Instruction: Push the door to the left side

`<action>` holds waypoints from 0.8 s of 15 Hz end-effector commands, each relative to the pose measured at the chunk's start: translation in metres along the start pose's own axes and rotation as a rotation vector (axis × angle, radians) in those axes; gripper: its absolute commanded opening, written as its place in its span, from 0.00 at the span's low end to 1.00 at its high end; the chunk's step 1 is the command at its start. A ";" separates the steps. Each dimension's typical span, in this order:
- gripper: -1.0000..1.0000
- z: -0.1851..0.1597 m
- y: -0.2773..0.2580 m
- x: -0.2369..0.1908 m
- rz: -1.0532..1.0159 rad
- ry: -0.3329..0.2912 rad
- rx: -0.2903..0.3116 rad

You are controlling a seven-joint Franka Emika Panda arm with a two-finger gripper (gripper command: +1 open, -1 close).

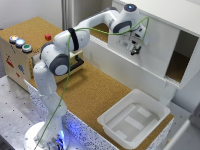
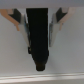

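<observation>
The door (image 1: 159, 42) is a plain white flat panel on the front of the white cabinet at the exterior view's upper right. A dark opening with a cork floor (image 1: 179, 62) shows at its right, and another opening (image 1: 102, 30) behind the arm at its left. My gripper (image 1: 135, 50) hangs in front of the door's left part, close to or touching its face. In the wrist view the fingers (image 2: 39, 45) appear apart, with a dark object between them, against the white door surface (image 2: 67, 57). The picture is blurred.
A white plastic tray (image 1: 134, 120) lies on the cork table (image 1: 92, 92) at the front right. A long white lower wall panel (image 1: 117, 62) runs below the cabinet. A wooden box with coloured buttons (image 1: 20, 52) stands at the left.
</observation>
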State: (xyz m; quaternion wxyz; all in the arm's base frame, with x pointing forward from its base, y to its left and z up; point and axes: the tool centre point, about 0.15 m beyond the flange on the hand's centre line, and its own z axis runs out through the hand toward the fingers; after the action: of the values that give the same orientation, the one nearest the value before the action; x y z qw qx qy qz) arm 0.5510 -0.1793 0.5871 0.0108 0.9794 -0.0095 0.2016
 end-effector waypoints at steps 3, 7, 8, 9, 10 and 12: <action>1.00 -0.004 -0.001 -0.003 0.000 -0.010 0.001; 1.00 -0.027 0.001 -0.030 0.007 0.029 -0.002; 1.00 -0.029 -0.001 -0.035 -0.002 0.018 0.001; 1.00 -0.029 -0.003 -0.042 -0.003 0.005 0.009; 1.00 -0.029 -0.005 -0.050 -0.002 -0.004 0.010; 1.00 -0.023 -0.006 -0.061 0.009 -0.035 0.028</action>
State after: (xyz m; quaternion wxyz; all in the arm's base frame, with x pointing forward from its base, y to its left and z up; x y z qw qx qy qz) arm 0.5206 -0.1745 0.5981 0.0011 0.9829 -0.0176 0.1835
